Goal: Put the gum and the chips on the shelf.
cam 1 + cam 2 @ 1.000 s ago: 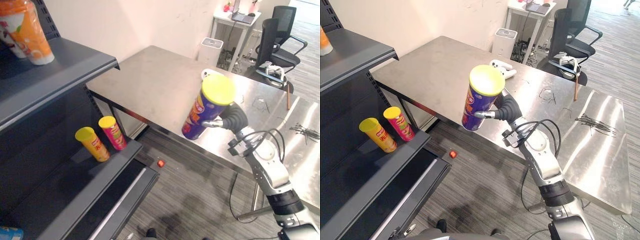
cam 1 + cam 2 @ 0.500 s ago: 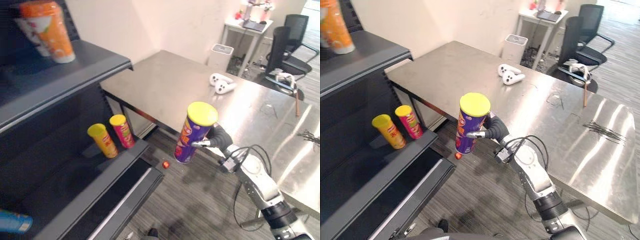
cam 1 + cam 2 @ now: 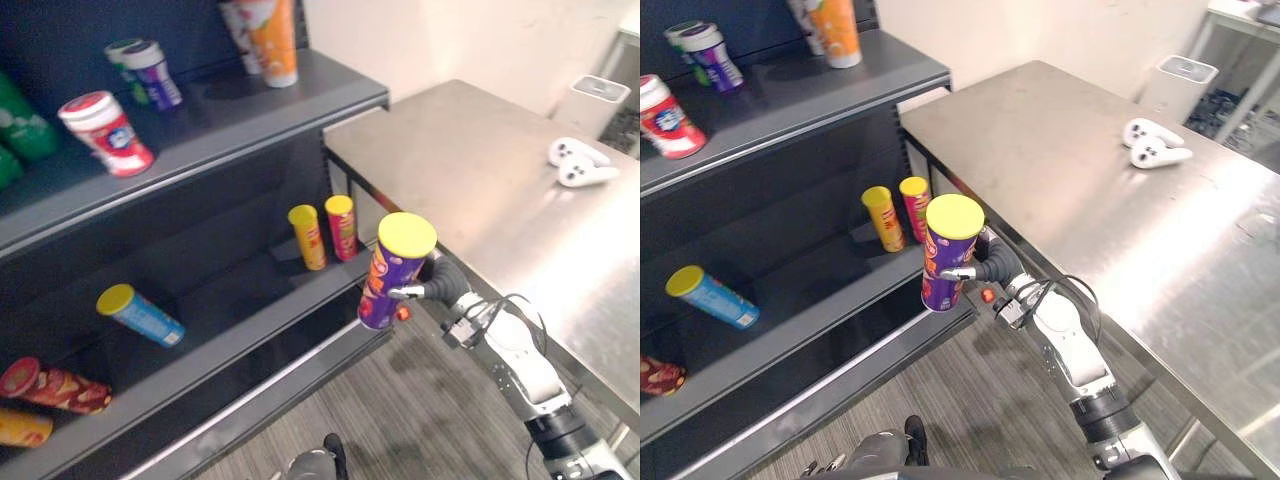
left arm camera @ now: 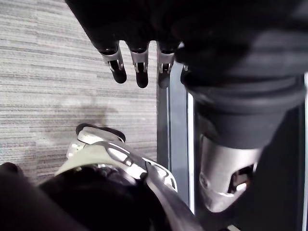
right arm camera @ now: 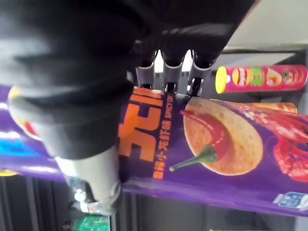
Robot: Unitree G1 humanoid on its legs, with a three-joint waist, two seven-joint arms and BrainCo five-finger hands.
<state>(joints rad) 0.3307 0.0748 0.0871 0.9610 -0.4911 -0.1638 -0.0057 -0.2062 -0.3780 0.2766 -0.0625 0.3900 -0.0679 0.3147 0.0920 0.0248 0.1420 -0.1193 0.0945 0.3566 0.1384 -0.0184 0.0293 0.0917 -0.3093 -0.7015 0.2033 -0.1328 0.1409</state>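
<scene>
Carried closer, the tall purple yellow-lidded chips can [image 3: 397, 270] is hovering beside the dark metal shelf [image 3: 230, 300], the right hand [image 3: 447, 281] clamping its fingers round it, unshelved; the left hand [image 4: 139, 62] is hanging loose-fingered.

Yellow-lidded purple chips can [image 3: 393, 275], near-upright in right hand [image 3: 445, 283], just before lower shelf [image 3: 240, 300]

Stainless steel table [image 3: 480, 170] occupies the 1 to 3 o'clock sector. Two white game controllers [image 3: 1145, 131] lie close together on it at 2 o'clock. A white bin-like box [image 3: 1185, 80] stands beyond the table at 1 o'clock. A small red ball [image 3: 987, 295] sits on the grey plank floor [image 3: 420, 420], just off centre toward 5 o'clock.
</scene>
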